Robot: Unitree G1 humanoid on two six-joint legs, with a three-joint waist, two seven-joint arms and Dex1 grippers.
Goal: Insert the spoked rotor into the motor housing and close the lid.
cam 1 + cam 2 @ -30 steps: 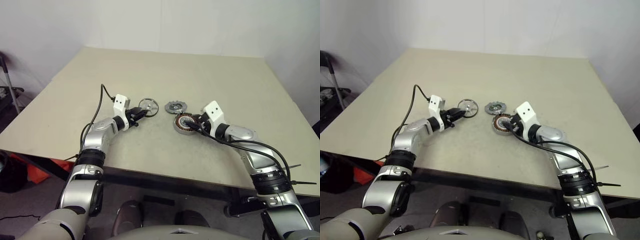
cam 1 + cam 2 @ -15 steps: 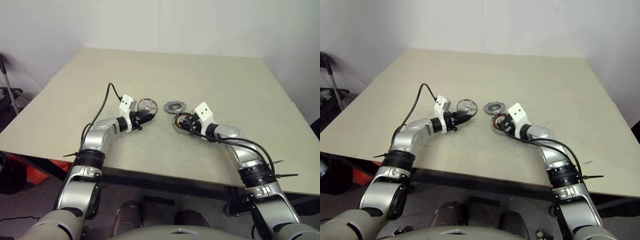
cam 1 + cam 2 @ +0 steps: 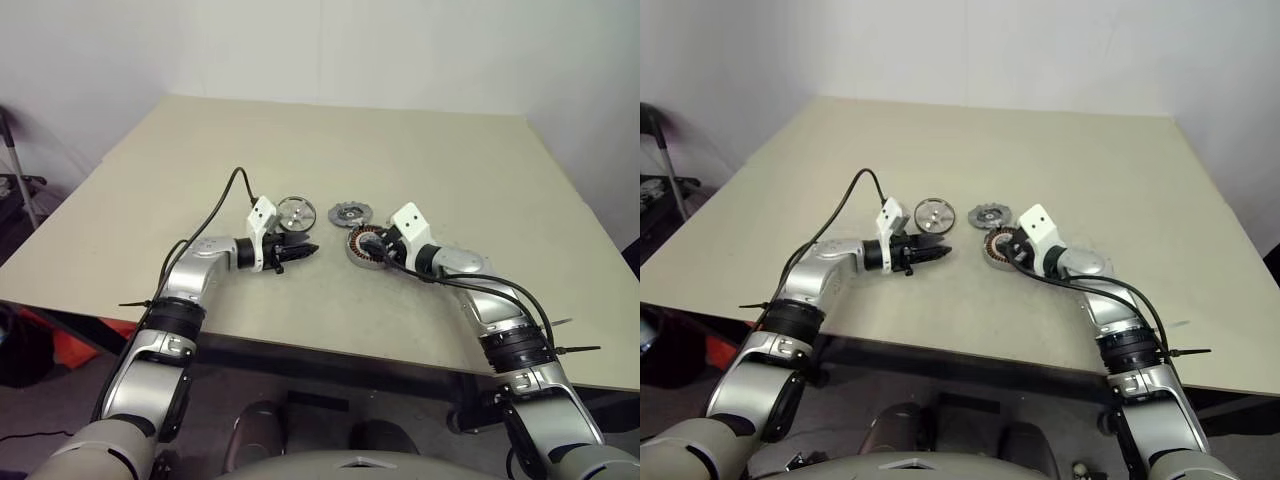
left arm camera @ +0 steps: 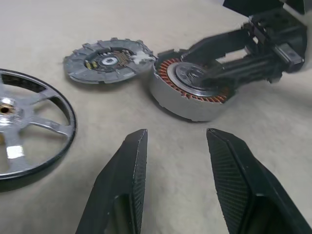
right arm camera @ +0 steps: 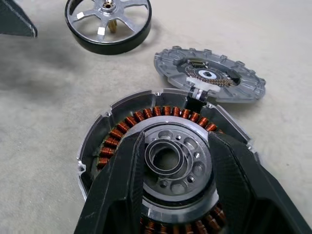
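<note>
Copper windings show inside the motor housing [image 5: 165, 170], which sits open on the beige table [image 3: 300, 150], and we see that nothing is in it yet. Our right gripper [image 5: 170, 161] reaches over its rim with the fingers spread, one on each side of the central hub; we cannot tell if they really touch it. We judge that this hand is there to keep the cup from sliding when the wheel comes in. The spoked rotor [image 3: 293, 211] lies flat on the table, well to the left of the housing, with the silver spokes facing up. Our left gripper [image 3: 300, 251] is just beside it on the near side, the fingers parted and holding nothing, pointing toward the housing and not at the wheel. So the wheel is not yet picked up, and we think this hand must turn back to it and take it by the black rim. The lid [image 3: 350, 213] rests flat between the wheel and the housing, its edge touching or almost touching the housing rim; it is close for the last step.
</note>
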